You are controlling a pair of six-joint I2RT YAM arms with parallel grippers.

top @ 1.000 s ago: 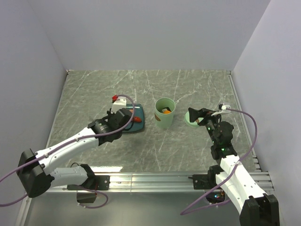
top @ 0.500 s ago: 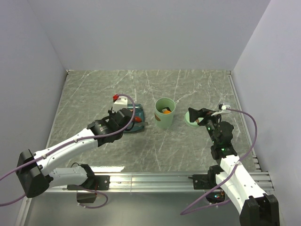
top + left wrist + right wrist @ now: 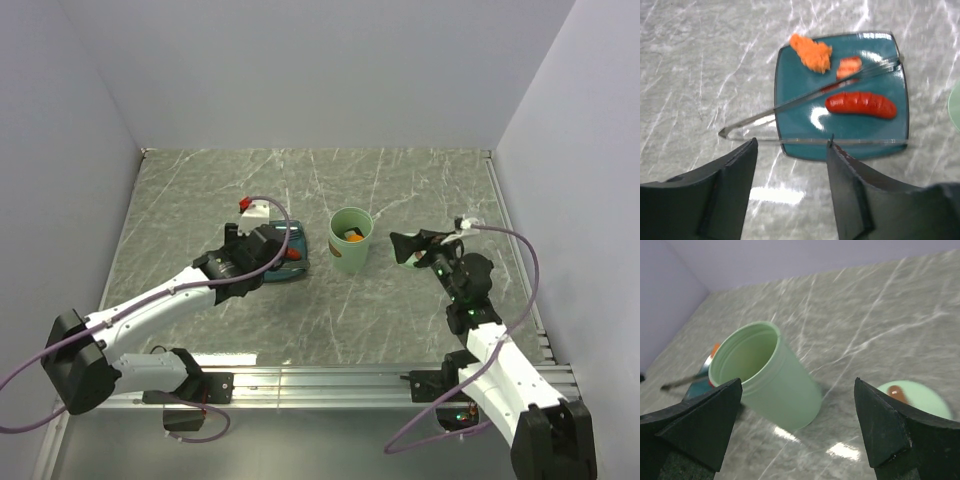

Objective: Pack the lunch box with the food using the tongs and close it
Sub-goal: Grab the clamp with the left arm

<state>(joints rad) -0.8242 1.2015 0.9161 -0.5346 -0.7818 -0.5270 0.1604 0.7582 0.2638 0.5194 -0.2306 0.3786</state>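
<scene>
Leave the lunch box (image 3: 351, 240) upright and open mid-worktop, lid (image 3: 915, 397) lying apart on its right. Open the left claw (image 3: 792, 150), parted and empty, above the tongs (image 3: 790, 102) crossing the teal plate (image 3: 865, 127). Move the right claw (image 3: 797, 384), wide and empty, leftward.

Lunch box (image 3: 351, 252): 1. Lid (image 3: 920, 397): 1. Plate (image 3: 792, 80): 1. Tongs (image 3: 755, 120): 1 pair. Food on plate: 3 pieces, namely orange heap (image 3: 811, 51), pink slice (image 3: 849, 66), red sausage (image 3: 861, 104). Inside box: 1 orange piece (image 3: 352, 237), 1 white-and-black piece.
</scene>
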